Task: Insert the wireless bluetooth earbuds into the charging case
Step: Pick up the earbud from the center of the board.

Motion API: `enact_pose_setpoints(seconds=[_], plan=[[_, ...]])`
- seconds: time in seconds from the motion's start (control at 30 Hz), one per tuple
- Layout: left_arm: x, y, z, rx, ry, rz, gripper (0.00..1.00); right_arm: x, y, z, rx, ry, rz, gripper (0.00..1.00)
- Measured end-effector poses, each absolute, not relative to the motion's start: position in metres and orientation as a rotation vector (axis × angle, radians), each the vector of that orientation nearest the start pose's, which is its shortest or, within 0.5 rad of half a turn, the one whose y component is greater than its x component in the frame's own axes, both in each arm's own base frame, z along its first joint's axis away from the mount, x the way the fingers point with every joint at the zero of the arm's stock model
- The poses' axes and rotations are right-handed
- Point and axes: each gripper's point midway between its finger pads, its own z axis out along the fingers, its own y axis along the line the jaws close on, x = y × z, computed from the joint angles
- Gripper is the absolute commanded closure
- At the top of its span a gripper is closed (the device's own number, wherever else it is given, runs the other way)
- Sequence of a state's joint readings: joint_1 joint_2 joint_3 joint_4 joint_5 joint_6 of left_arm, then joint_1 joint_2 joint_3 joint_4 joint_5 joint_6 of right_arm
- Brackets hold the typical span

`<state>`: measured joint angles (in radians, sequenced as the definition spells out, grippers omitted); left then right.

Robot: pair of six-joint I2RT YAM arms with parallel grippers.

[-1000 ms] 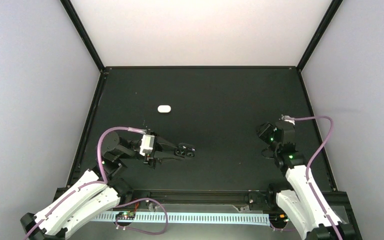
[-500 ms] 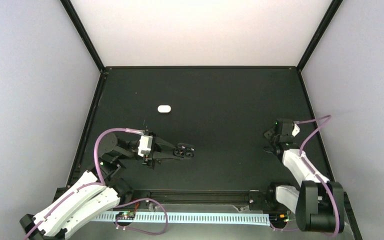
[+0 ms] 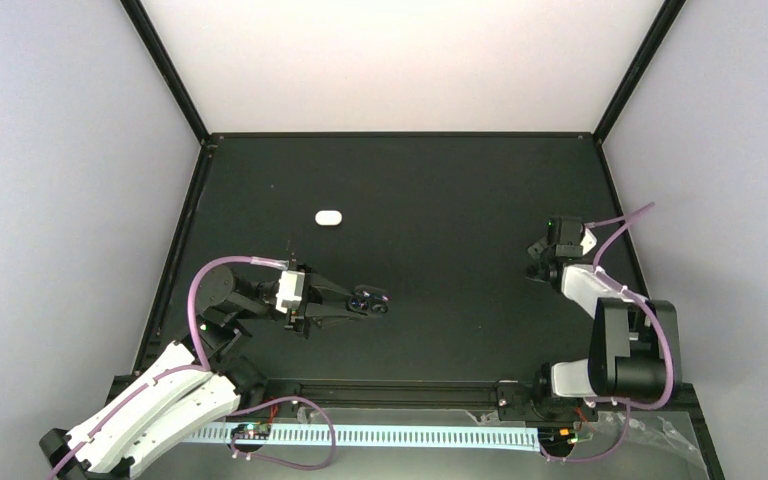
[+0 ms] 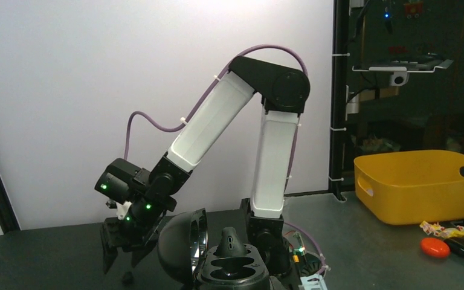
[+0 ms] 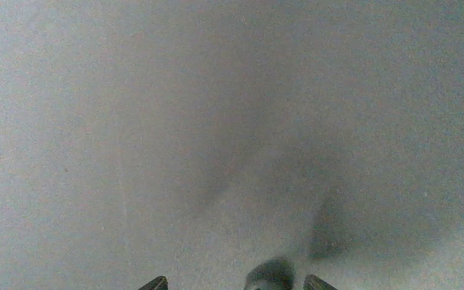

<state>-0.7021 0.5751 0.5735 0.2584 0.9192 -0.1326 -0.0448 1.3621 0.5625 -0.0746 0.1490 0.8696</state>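
Observation:
My left gripper (image 3: 364, 301) is shut on the black charging case (image 3: 371, 299), just left of the table's middle. In the left wrist view the case (image 4: 237, 269) is open, with its lid (image 4: 181, 244) swung left. One dark earbud (image 4: 231, 242) stands in a well, and the well beside it is empty. My right gripper (image 3: 538, 268) points down at the table's right side. Its fingertips (image 5: 157, 282) are open around a small dark rounded bud (image 5: 271, 275), which lies nearer the right-hand finger. That bud (image 4: 127, 278) also shows under the right gripper (image 4: 121, 266).
A white pill-shaped thing (image 3: 329, 217) lies alone on the black mat, behind the left gripper. The right arm's elbow (image 3: 622, 345) is folded back near the table's right edge. A yellow bin (image 4: 423, 184) stands beyond the table.
The right arm has folded back at the elbow, and its gripper has shifted slightly farther back and to the right. The left arm and the case have barely moved.

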Motion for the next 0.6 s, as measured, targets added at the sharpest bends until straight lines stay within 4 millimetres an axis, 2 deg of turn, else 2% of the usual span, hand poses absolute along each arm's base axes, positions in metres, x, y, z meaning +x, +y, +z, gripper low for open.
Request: enact_pose_setpoints(seconds=[0.17,0.33,0.6], plan=[[0.076,-0.243,0.364,1.164,1.008,-1.268,0.99,0.343,-0.046,0.046,1.144,2.182,0.173,0.48],[0.076,-0.242,0.364,1.163,1.008,-1.268,0.98,0.347,-0.040,0.035,1.131,2.239,0.203,0.54],[0.076,-0.243,0.364,1.160,1.009,-1.266,0.98,0.351,-0.027,0.034,1.088,2.279,0.286,0.62]])
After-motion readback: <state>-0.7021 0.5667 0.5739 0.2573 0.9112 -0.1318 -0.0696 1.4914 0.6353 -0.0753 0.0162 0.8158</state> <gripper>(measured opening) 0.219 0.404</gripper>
